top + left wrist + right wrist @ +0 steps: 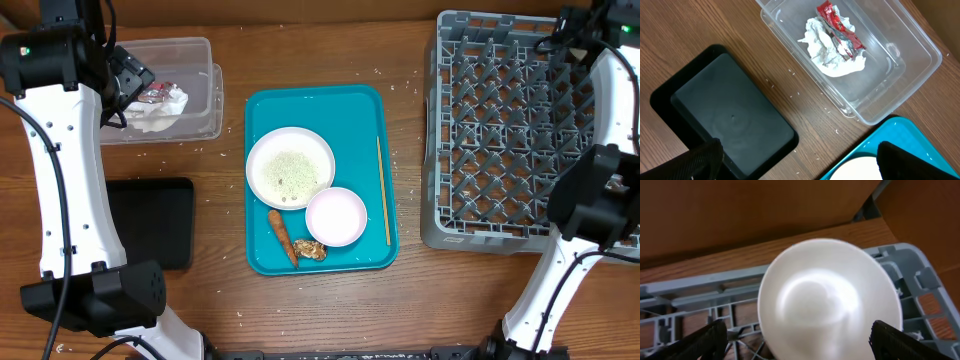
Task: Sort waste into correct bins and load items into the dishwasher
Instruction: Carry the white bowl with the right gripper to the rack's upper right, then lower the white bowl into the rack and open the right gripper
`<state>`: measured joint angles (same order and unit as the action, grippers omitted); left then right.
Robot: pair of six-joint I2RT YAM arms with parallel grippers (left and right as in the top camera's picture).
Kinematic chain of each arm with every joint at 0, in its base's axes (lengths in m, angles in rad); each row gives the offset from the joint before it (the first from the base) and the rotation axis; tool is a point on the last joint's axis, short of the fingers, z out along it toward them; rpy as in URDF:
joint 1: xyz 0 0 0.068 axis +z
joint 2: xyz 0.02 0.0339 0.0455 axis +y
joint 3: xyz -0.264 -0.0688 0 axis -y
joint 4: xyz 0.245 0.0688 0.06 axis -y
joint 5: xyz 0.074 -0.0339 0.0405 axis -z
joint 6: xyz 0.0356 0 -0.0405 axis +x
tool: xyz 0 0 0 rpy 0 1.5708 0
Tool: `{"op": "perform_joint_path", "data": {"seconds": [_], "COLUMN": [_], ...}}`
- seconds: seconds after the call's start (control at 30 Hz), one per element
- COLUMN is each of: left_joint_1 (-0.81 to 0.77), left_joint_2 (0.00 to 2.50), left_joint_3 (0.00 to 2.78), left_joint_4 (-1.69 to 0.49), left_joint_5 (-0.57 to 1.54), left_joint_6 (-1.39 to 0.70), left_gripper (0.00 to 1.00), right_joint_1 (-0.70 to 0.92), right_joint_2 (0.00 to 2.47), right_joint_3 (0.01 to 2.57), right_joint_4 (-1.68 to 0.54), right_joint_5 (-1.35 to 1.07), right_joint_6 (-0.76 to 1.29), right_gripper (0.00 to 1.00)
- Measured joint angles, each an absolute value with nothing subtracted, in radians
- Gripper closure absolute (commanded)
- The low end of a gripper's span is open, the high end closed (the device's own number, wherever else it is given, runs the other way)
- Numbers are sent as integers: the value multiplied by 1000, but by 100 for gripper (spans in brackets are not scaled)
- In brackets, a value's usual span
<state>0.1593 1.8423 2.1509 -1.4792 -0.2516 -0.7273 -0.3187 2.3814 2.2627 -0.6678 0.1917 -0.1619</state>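
Observation:
My left gripper [133, 80] [800, 162] is open and empty, high above the clear tub [205, 100] [900, 75]. The tub holds crumpled white napkins [160, 112] [832, 55] and the red-and-silver wrapper [155, 93] [840, 27]. On the teal tray [365, 105] sit the white plate [290, 165] with rice grains, the pink bowl [336, 215], the orange-brown sausage stick [282, 236] and the brown lump [309, 249]. My right gripper [577, 30] [797, 342] is open over the far right corner of the grey rack [500, 140] [700, 287]. A pale white bowl [830, 300] lies in the rack there, between my spread fingers.
The black tray [150, 220] [725, 115] lies at the left, in front of the tub. A thin wooden stick [383, 190] lies along the teal tray's right side. Loose rice grains are scattered on the wooden table [220, 290]. Both white arm bases stand at the front corners.

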Motion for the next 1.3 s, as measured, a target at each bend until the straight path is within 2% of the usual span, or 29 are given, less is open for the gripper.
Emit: {"op": "perform_joint_path", "data": {"seconds": [0.13, 0.27, 0.53, 0.6, 0.73, 0.77, 0.97, 1.2, 1.3], "left_joint_1": [159, 159, 159, 159, 159, 159, 159, 159, 159], "left_joint_2": [1842, 1842, 1842, 1842, 1842, 1842, 1842, 1842, 1842], "left_joint_3": [2151, 2151, 2151, 2151, 2151, 2151, 2151, 2151, 2151], "left_joint_4": [-1479, -1479, -1479, -1479, -1480, -1479, -1479, -1479, -1479], "left_joint_5": [-252, -252, -252, -252, -252, -252, -252, -252, -252], "left_joint_6": [-727, -727, -727, -727, -727, -727, -727, -727, -727], "left_gripper": [0, 0, 0, 0, 0, 0, 0, 0, 0], "right_joint_1": [-333, -334, -334, -334, -334, -334, -333, -334, -334], "right_joint_2": [2417, 2418, 2420, 2421, 2421, 2421, 2421, 2421, 2421], "right_joint_3": [2263, 2263, 2263, 2263, 2263, 2263, 2263, 2263, 2263], "right_joint_4": [-664, -670, -751, -759, -794, -803, -824, -802, -771], "right_joint_5": [190, 190, 180, 179, 179, 177, 172, 172, 172], "right_joint_6": [-162, -163, -191, -192, -200, -198, -199, -210, -211], "right_gripper": [7, 14, 16, 22, 43, 45, 51, 51, 56]}}
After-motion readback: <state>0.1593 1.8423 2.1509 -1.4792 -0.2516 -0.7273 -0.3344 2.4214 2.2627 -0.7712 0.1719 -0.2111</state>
